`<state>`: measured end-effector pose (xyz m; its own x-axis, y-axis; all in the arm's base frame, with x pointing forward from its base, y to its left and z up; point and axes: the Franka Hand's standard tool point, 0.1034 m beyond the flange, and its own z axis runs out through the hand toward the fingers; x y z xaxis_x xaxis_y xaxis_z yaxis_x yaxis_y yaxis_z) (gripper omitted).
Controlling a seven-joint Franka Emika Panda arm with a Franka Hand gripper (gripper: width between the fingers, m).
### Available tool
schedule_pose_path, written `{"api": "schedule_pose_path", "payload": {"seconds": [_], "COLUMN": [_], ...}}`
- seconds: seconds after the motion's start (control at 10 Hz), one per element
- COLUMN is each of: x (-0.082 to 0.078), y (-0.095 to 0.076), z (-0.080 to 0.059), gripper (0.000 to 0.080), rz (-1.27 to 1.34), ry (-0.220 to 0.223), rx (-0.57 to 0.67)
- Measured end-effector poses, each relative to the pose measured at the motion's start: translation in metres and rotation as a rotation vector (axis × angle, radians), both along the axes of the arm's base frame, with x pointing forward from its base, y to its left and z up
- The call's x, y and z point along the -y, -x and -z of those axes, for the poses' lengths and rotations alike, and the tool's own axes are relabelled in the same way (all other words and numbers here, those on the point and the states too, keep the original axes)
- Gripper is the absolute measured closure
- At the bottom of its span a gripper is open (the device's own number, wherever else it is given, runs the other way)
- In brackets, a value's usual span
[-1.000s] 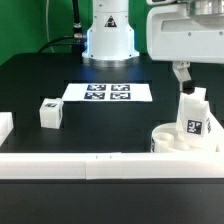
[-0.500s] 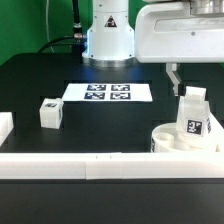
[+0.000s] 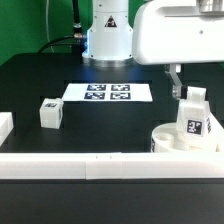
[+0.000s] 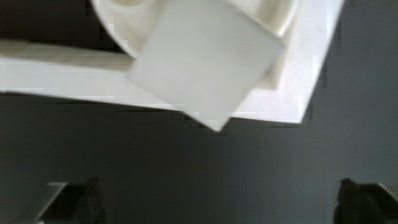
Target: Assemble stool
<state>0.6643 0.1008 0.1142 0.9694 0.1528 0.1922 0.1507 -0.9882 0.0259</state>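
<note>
The stool's round white seat (image 3: 163, 136) lies at the exterior view's right, against the front rail. One tagged white leg (image 3: 193, 114) stands upright on it. A second tagged leg (image 3: 49, 112) sits alone on the black table at the left. My gripper (image 3: 179, 90) hangs just above and in front of the standing leg, apart from it. In the wrist view its two dark fingertips (image 4: 71, 203) stand far apart, so the gripper (image 4: 217, 206) is open, with only dark table between them. The leg (image 4: 205, 70) and a curved piece of the seat (image 4: 267, 18) show beyond them.
The marker board (image 3: 108, 92) lies flat in the middle of the table, before the robot's white base (image 3: 108, 35). A long white rail (image 3: 90, 166) runs along the front edge; another white piece (image 3: 5, 125) sits at the left edge. The rail corner (image 4: 63, 78) shows in the wrist view.
My gripper has turned almost in place, staying open. The leg on the seat and the loose leg have not moved.
</note>
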Motion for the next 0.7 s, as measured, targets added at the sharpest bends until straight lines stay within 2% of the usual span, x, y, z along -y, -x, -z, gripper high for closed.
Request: {"api": "schedule_pose_path", "payload": {"seconds": [0.1,0.3,0.5,0.7], "x": [0.001,0.002,-0.005,-0.006], "y": [0.000,0.002,0.003,0.005], "z": [0.000,0.003,0.003,0.004], "gripper": [0.0150,0.0150,0.0150,0.0150], "rz": [-0.061,-0.362,-0.601,-0.569], "ry": [0.019,0.111,0.174,0.170], "rx": [0.001,0.001,-0.004,-0.024]}}
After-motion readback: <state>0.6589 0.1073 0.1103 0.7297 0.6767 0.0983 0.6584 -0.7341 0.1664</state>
